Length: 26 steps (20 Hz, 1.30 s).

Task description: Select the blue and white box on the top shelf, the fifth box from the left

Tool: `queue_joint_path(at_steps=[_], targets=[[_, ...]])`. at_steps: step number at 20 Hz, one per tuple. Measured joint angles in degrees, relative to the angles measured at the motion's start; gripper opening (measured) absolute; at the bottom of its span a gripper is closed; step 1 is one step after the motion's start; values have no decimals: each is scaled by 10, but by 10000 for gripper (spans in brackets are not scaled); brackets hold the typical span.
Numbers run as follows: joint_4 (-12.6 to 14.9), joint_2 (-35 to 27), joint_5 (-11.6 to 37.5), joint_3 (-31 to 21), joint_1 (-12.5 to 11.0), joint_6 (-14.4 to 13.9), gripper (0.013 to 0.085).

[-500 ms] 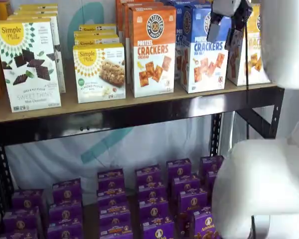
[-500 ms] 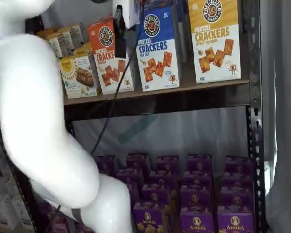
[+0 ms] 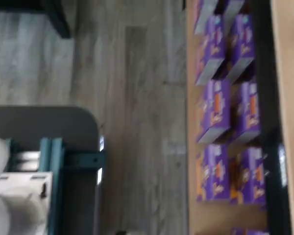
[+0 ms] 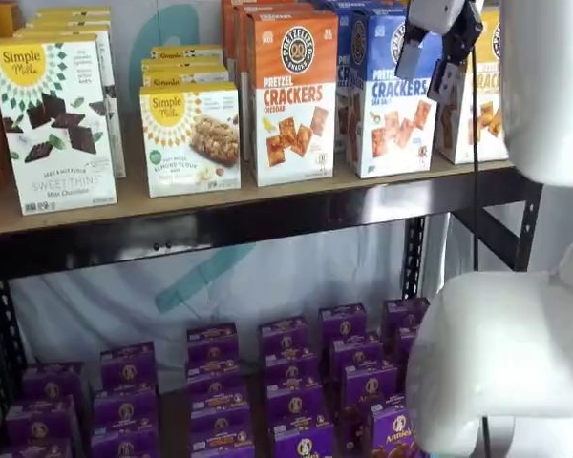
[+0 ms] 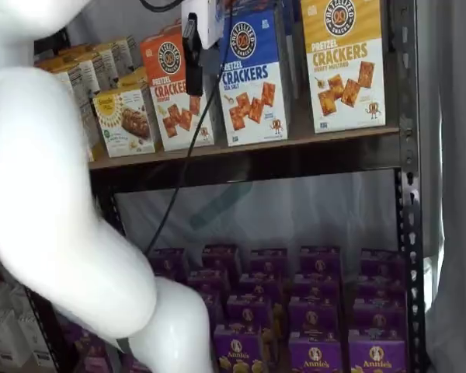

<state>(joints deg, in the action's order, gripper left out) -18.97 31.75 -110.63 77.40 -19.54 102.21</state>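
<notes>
The blue and white box reads "PRETZEL CRACKERS" and stands upright on the top shelf, between an orange box and a yellow-topped box. It also shows in a shelf view on the tan board. My gripper hangs in front of the box's upper part. Its two black fingers stand apart with the box face showing between them, holding nothing. In a shelf view only one finger shows side-on, just left of the box. The wrist view does not show the box.
An orange Cheddar cracker box stands left of the target and a yellow-topped cracker box right of it. Simple Mills boxes fill the shelf's left. Purple boxes sit on the lower level. My white arm fills the foreground.
The gripper has stayed almost in place before the blue box. The white arm links have shifted a little.
</notes>
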Motion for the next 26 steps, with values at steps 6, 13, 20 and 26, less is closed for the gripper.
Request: queue_joint_path(at_steps=[6,13,20,26], targets=[[-105,17,35,-7,-58,6,850],[-99,13,76,27,-57,3,850],[-73,-24,116,70,-33,-6,850],[-59,-59,151,96,-8,-19,850]])
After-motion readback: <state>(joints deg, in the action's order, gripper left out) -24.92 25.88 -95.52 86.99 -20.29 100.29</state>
